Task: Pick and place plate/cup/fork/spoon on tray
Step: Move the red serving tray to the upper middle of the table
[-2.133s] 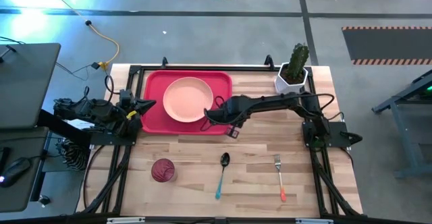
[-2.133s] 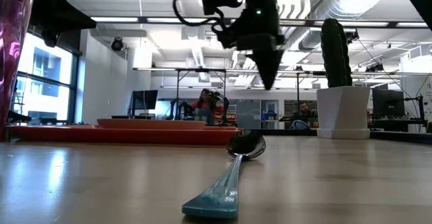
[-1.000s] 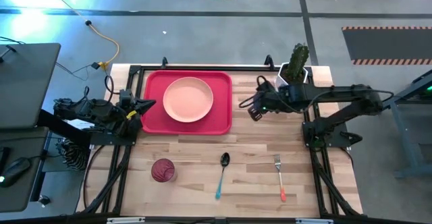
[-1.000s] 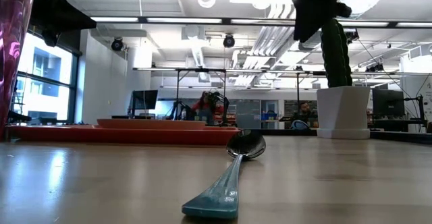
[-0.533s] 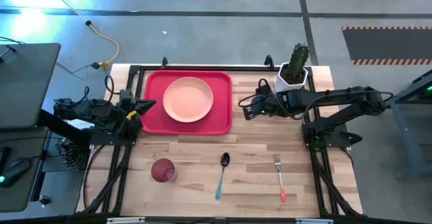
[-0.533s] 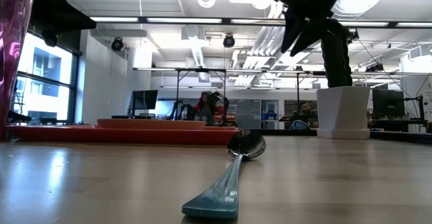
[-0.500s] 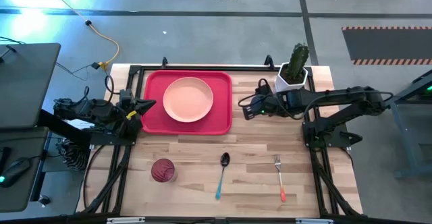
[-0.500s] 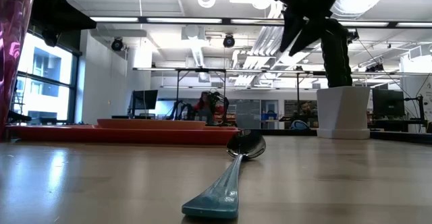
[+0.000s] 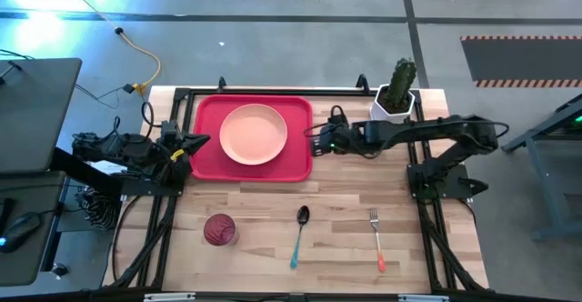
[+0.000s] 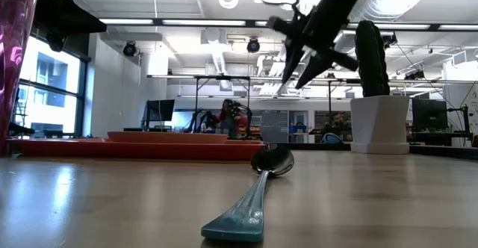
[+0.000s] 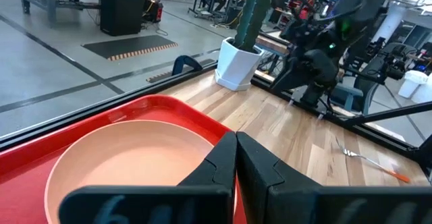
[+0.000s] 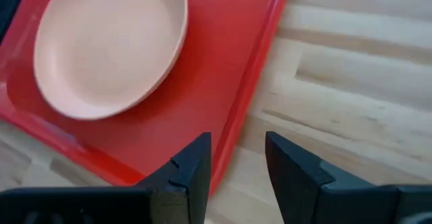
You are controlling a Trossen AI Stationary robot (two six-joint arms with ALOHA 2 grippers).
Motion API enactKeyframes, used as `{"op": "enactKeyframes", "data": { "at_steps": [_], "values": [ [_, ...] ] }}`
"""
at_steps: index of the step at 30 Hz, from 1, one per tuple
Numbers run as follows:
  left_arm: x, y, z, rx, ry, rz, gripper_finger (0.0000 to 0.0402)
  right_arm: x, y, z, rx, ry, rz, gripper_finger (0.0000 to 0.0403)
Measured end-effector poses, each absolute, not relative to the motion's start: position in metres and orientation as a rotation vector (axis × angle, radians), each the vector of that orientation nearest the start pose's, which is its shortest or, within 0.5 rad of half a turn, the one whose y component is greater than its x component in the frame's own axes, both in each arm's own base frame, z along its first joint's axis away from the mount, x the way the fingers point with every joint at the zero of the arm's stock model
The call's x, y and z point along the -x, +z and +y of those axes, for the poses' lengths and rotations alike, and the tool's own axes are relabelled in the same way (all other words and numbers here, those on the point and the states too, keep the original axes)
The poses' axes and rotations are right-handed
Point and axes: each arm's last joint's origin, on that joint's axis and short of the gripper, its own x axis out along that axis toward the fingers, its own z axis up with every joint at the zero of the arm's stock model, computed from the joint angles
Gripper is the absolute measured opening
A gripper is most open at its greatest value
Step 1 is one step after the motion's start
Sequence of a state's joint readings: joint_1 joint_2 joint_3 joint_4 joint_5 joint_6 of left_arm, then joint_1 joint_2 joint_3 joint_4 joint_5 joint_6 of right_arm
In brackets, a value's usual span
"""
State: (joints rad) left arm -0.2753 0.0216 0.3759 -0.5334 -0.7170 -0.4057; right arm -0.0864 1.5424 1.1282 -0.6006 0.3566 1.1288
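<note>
The peach-pink plate (image 9: 254, 134) lies on the red tray (image 9: 207, 161) at the table's far left. The magenta cup (image 9: 219, 230), the teal-handled spoon (image 9: 299, 236) and the orange-handled fork (image 9: 376, 241) lie on the bare wood near the front edge. My right gripper (image 9: 312, 141) hangs open and empty above the tray's right rim (image 12: 260, 55), beside the plate (image 12: 111, 45). My left gripper (image 9: 202, 141) is shut at the tray's left edge, pointing at the plate (image 11: 128, 156).
A white pot with a green cactus (image 9: 395, 99) stands at the far right corner, behind my right arm. Bare wood lies between the tray and the spoon. In the low view the spoon (image 10: 254, 196) lies in front and the cup (image 10: 15, 54) shows at the left edge.
My right gripper has gone from beside the cactus pot toward the table's left, up to the tray's right rim, staying above the table and empty. Nothing on the table has moved.
</note>
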Motion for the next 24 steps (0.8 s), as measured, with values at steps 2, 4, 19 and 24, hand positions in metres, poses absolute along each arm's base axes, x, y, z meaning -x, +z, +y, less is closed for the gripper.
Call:
{"op": "enactKeyframes", "data": {
  "at_steps": [2,4,19,24],
  "values": [
    [-0.056,0.235,0.004,0.313,0.466,0.066,0.0001,-0.312,0.234,-0.041,-0.904,-0.936,0.688,0.013],
    [-0.056,0.234,0.004,0.313,0.465,0.067,0.0001,-0.316,0.228,-0.044,-0.923,-0.932,0.705,0.013],
    [-0.056,0.234,0.004,0.311,0.466,0.068,0.0001,-0.343,0.186,-0.071,-0.985,-0.948,0.692,0.013],
    [-0.056,0.234,0.004,0.311,0.467,0.068,0.0001,-0.349,0.169,-0.078,-0.985,-0.966,0.709,0.013]
  ]
}}
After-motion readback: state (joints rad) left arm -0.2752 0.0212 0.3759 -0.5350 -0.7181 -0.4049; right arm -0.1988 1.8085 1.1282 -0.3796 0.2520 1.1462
